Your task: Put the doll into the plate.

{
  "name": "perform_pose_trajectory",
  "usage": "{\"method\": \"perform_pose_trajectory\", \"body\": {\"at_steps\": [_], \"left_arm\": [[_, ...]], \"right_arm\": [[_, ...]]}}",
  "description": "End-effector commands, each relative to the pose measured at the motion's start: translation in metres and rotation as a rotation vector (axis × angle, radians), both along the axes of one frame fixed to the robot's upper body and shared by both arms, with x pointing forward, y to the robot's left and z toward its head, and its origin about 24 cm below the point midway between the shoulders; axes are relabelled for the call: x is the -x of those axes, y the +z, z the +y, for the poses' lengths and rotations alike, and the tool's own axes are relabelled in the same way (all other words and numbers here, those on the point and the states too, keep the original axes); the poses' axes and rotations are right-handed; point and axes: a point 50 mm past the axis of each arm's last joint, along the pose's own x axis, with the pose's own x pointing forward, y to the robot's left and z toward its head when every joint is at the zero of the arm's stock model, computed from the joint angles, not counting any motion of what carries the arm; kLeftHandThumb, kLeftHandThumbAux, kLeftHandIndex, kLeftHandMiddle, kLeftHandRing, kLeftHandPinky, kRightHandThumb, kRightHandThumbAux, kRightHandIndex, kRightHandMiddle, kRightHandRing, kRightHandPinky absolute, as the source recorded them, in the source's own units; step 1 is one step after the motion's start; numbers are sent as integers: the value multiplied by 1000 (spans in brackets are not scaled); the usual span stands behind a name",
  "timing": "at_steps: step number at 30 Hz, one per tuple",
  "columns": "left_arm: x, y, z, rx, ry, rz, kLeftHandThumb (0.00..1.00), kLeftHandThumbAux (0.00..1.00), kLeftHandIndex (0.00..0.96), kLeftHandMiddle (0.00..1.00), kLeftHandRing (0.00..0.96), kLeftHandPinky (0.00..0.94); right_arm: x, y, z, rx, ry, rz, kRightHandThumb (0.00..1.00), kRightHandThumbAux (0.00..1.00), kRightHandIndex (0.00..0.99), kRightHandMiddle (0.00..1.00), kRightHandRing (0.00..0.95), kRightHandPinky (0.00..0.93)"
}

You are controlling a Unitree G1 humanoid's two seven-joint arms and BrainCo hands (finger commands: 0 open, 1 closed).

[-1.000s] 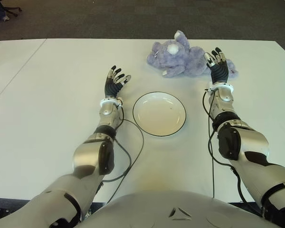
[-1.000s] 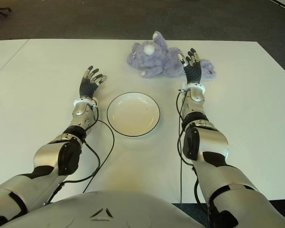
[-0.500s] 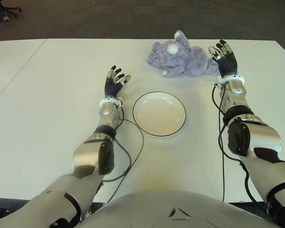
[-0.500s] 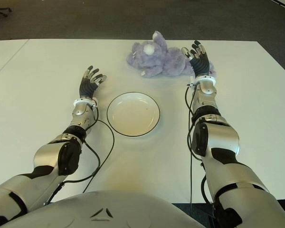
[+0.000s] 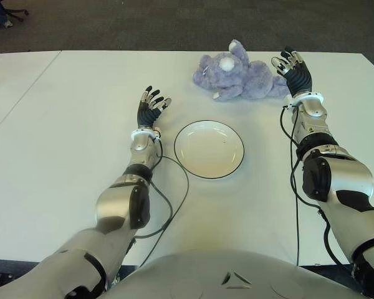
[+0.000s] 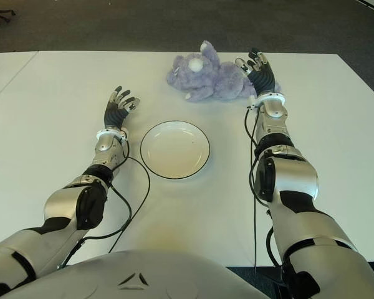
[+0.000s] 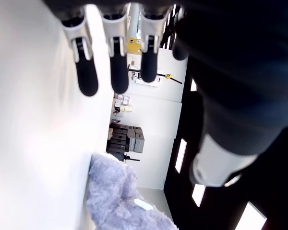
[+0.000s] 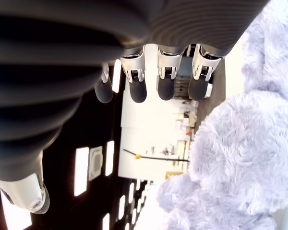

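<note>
Doll (image 5: 240, 78) near table (image 5: 81, 112) far edge; right robot hand (image 5: 293, 70) spread beside it.

I log: doll (image 5: 240, 78) lavender-grey plush, white muzzle patch. Plate (image 5: 209, 149) cream, thin black rim. Bench (image 5: 62, 124) plain white. Floor (image 5: 143, 25) beyond doll dark grey.

fuzzy plush doll (image 5: 240, 78), glossy plate (image 5: 209, 149)
</note>
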Motion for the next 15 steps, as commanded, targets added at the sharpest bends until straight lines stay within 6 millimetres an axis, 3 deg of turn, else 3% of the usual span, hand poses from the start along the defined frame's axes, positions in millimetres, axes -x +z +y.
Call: {"method": "perform_pose_trajectory", "body": {"at_steps": [1, 4, 9, 15], "left_arm": [[69, -83, -5, 89, 38, 423, 136, 810, 58, 179, 229, 285], [69, -83, -5, 92, 41, 423, 137, 811, 59, 181, 230, 282], [69, -83, -7, 100, 43, 425, 123, 815, 57, 182, 231, 275], [68, -83, -8, 96, 39, 428, 135, 816, 59, 181, 232, 280]], "right_arm": [[-4, 5, -5, 114, -7, 68, 227, 636, 1, 0, 0, 0], [-3, 5, -9, 156, -14, 89, 229, 642, 5, 0, 0, 0], [4, -6, -19, 429, -9, 162, 212, 579, 0, 0, 0, 0], [21, -32, -34, 932, 70, 299, 230, 476, 0, 0, 0, 0]]}}
